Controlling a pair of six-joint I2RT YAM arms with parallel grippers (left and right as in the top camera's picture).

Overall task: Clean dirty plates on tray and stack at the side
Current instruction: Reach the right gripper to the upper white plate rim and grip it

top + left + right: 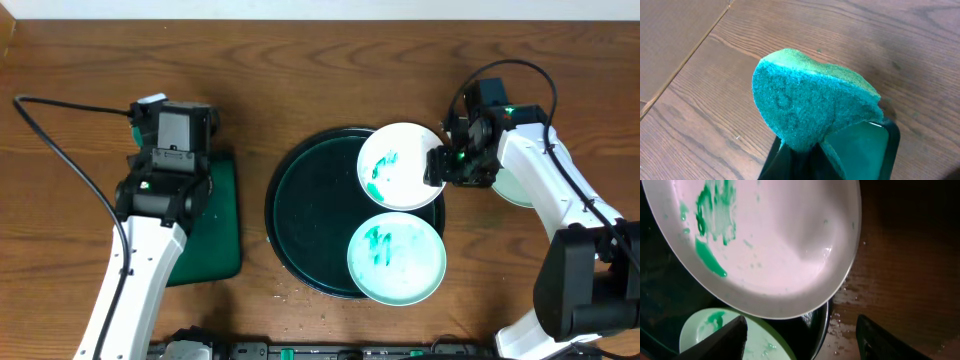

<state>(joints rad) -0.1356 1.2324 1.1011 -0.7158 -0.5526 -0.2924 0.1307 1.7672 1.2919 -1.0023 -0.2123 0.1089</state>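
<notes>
The right gripper (pixel 437 166) stands open at the right rim of the tray (pixel 300 215). The smeared upper plate (pixel 400 165) lies just to its left, the plate's near edge facing the spread jaws. The left gripper (pixel 800 155), clamped on the sponge (pixel 810 97), hangs well beyond the tray's left edge, so the right arm is nearer.

Overhead even, sharp. Right wrist dim, pink cast on smeared round white plate (pixel 780 245). Left wrist bright; green scouring sponge (pixel 810 100) crisp.
</notes>
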